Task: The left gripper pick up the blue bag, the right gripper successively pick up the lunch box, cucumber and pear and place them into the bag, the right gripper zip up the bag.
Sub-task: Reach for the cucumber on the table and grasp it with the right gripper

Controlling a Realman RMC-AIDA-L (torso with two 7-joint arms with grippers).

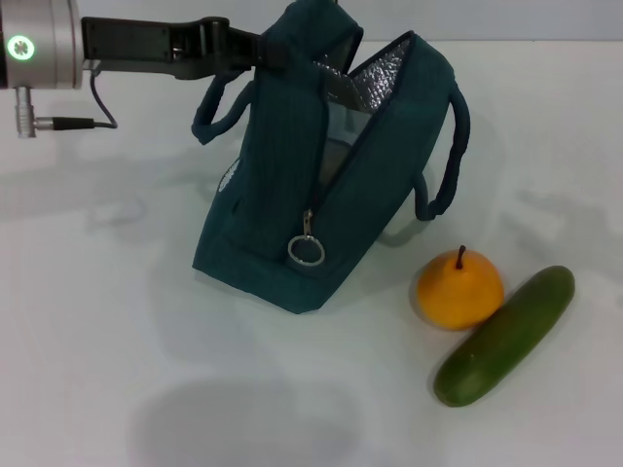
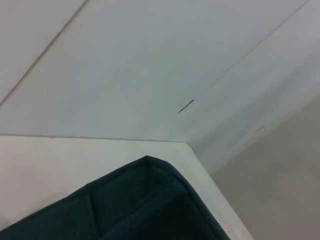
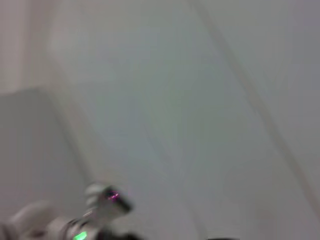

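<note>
One blue bag (image 1: 292, 195) tilted on white table (image 1: 88, 331), mouth unzipped, foil lining showing, two loop handles, ring pull (image 1: 306, 252) low at front. One pear (image 1: 459, 288) touching one cucumber (image 1: 506, 336), right of bag. Left gripper (image 1: 261, 49) clamped on bag's top edge. Pale wall behind. Right gripper unseen.

blue bag (image 1: 292, 195) mouth open, pear (image 1: 459, 289) beside cucumber (image 1: 506, 336)
</note>
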